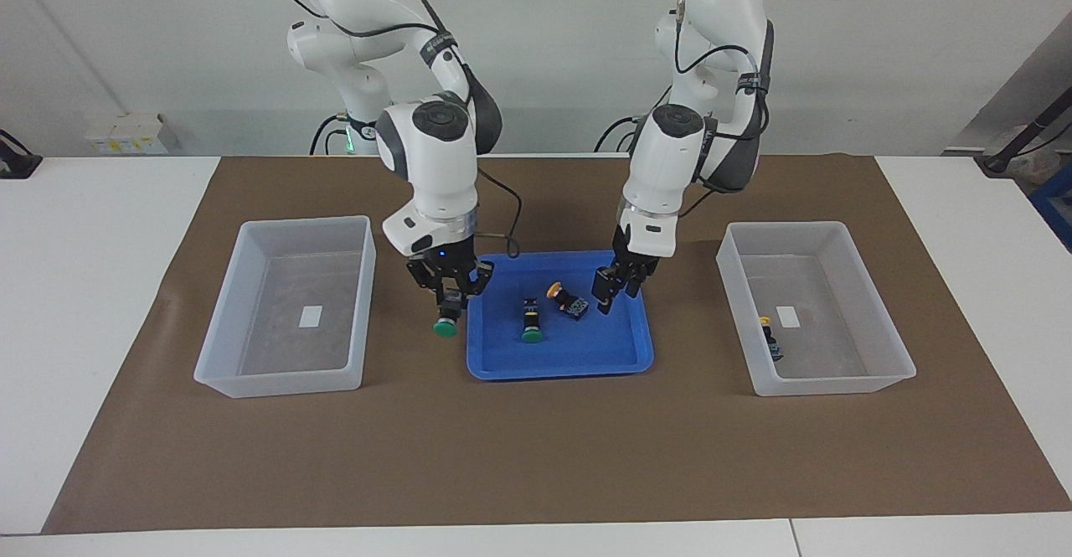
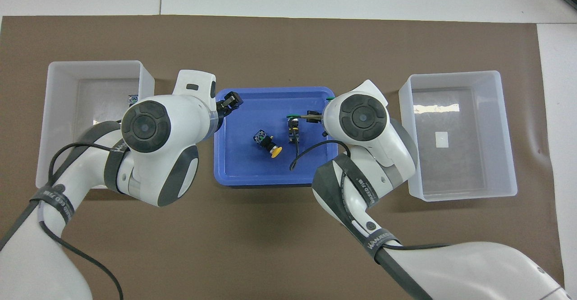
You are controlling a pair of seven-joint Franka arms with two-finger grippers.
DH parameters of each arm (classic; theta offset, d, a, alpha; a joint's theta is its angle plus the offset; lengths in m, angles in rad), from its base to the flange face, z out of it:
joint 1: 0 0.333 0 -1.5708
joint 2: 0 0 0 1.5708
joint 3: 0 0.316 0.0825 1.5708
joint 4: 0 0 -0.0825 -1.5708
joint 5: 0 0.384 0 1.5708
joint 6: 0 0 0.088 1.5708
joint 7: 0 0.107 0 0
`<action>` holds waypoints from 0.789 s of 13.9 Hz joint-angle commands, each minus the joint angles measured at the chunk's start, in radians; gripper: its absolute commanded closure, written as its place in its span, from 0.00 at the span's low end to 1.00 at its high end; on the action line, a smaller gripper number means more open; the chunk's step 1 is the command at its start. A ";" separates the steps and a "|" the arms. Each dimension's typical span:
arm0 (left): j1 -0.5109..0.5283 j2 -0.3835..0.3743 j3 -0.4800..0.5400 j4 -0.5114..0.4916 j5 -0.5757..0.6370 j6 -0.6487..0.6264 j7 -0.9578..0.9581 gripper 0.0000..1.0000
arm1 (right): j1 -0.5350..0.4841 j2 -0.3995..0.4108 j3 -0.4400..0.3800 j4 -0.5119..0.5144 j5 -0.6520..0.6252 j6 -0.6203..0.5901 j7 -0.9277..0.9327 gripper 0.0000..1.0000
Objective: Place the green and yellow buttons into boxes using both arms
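A white table (image 1: 100, 289) covered by a brown paper mat (image 1: 536, 456) was seen, with a shallow blue plastic tray (image 1: 559, 363) at its middle serving as the landmark. Two translucent white rectangular plastic boxes were placed well apart from the tray: one box (image 1: 251, 377) toward the right arm's end, one box (image 1: 888, 356) toward the left arm's end.

The right pincer (image 1: 450, 289) was held over the tray's edge toward the right arm's end, clenched on a green-capped black push-button (image 1: 445, 322), cap hanging downward. The left pincer (image 1: 613, 291) was held low over the tray's corner toward the left arm's end; its fingers were parted, and nothing was seen in it.

In the tray, a second green-capped button (image 1: 531, 321) and a yellow-capped button (image 1: 567, 299) were left lying on their sides, just beside each other. A yellow-capped button (image 1: 769, 337) was already laid in the box toward the left arm's end. The other box held only its small white label (image 1: 311, 316).

The task was judged about a quarter done: one button boxed, one in transit, two still to be lifted.
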 commanded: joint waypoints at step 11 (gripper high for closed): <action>-0.134 0.107 0.019 -0.026 -0.006 0.107 -0.184 0.43 | -0.385 -0.144 0.009 -0.279 0.190 0.114 -0.724 1.00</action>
